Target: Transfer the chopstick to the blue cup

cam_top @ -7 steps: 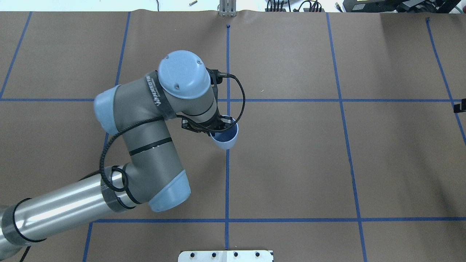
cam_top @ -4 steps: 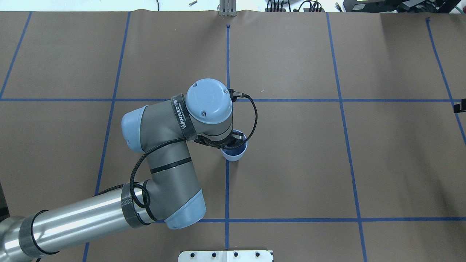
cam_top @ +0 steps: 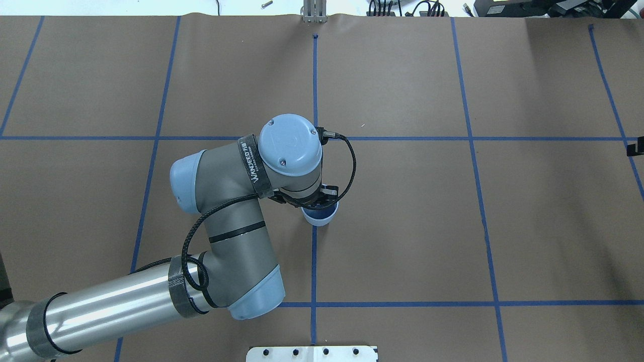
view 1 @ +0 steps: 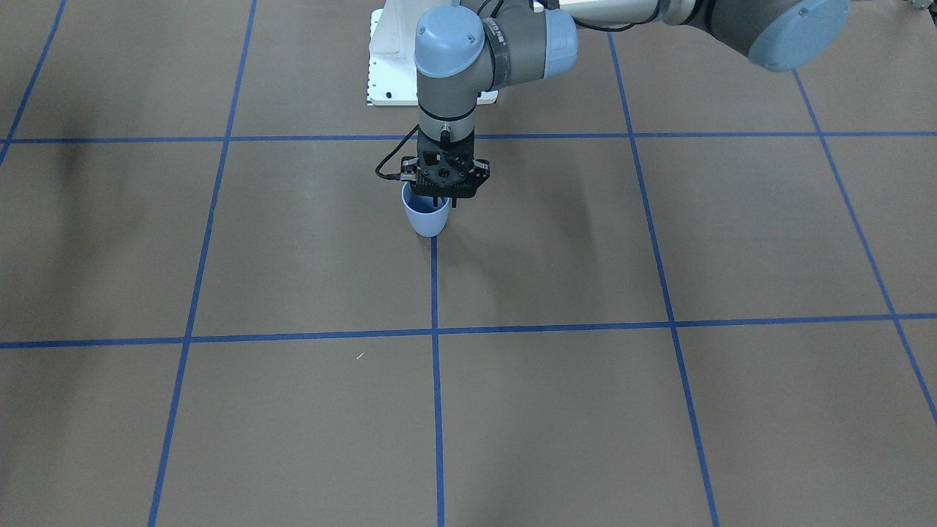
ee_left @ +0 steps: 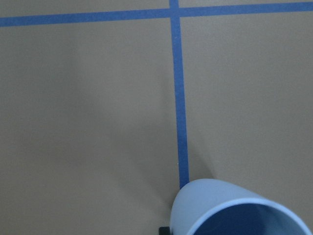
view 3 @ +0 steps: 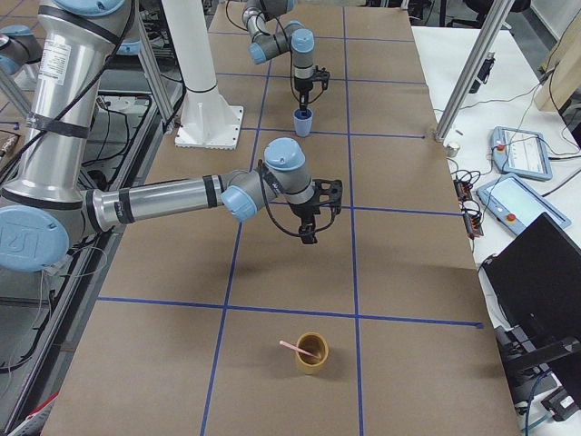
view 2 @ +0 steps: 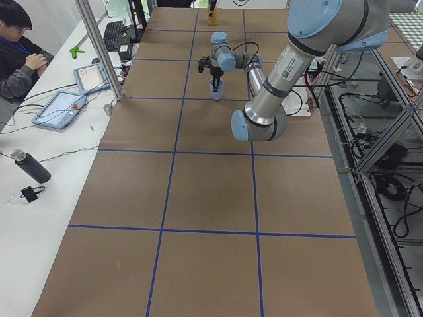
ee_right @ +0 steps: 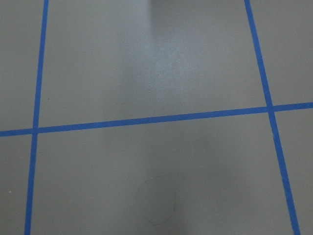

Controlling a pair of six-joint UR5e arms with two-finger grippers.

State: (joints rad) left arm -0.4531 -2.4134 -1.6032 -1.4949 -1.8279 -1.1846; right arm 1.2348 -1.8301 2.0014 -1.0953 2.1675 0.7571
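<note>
From the blue cup (view 1: 426, 218) (rim being let go by the left gripper (view 1: 445, 199)), the pink chopstick (view 3: 292, 346) leans in a tan cup (view 3: 311, 359) well apart, nearer the right gripper (view 3: 310, 232), whose opening I can't tell.

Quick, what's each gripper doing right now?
Left gripper: opening to let go of the rim of the light blue plastic cup.
Right gripper: empty; whether open or closed cannot be told; seen only from the side.

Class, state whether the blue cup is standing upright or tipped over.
Upright: the blue cup has its mouth facing up, narrower base down, in the front-facing view.
</note>
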